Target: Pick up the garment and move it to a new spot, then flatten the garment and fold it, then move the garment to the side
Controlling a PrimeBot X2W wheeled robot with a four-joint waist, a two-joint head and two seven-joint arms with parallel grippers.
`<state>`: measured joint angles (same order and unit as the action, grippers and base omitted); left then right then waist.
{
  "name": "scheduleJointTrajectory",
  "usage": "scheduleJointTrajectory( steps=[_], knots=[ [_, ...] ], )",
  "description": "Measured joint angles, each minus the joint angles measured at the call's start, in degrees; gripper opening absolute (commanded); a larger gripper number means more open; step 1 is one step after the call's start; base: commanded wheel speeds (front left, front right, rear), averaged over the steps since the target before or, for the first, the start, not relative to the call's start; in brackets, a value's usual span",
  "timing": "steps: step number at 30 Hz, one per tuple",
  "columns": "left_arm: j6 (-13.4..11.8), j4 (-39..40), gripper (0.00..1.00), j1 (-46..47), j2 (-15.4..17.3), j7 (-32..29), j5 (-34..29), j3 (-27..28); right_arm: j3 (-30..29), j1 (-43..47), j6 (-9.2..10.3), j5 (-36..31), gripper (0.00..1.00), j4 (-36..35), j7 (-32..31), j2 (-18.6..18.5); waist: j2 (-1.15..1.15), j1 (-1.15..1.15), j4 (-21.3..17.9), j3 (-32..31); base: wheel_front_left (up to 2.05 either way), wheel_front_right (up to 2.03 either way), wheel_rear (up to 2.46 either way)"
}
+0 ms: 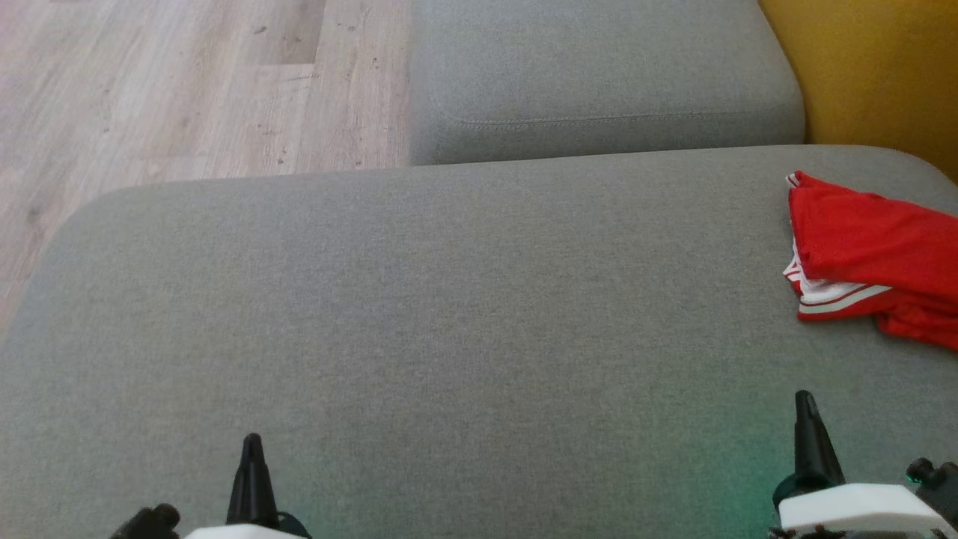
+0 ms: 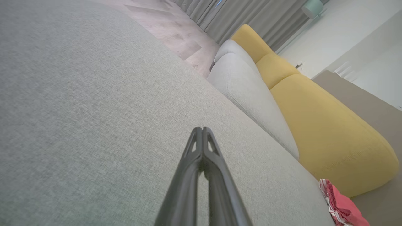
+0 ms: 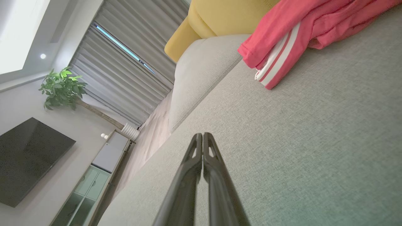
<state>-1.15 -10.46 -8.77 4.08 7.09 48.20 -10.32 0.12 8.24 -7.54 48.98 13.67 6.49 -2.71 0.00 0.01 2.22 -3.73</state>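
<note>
garment (red, wht trim) | far rt on cushion | part cropped

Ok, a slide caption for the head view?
Left gripper and right gripper shut over grey cushion; red garment bunched at far right.

The left gripper sits at about 7 o'clock in the head view, its two dark fingers pressed together, empty, pointing toward 12. The right gripper sits at about 5 o'clock and reaches slightly higher. Its fingers also meet tip to tip with nothing between them, above a white wrist housing.
</note>
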Motion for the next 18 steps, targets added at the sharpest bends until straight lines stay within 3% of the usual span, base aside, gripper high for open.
scheduleJointTrajectory(
  steps=[18],
  knots=[
    [2.25, -1.15, 0.00, 2.85, 0.11, -3.01, 12.60, 3.14, -1.33, -3.18, 0.01, 12.05, 0.00, 0.40, -3.00, -0.05, 0.00, 0.00, -0.61, 1.07, 0.00, 0.00, 0.00]
  ],
)
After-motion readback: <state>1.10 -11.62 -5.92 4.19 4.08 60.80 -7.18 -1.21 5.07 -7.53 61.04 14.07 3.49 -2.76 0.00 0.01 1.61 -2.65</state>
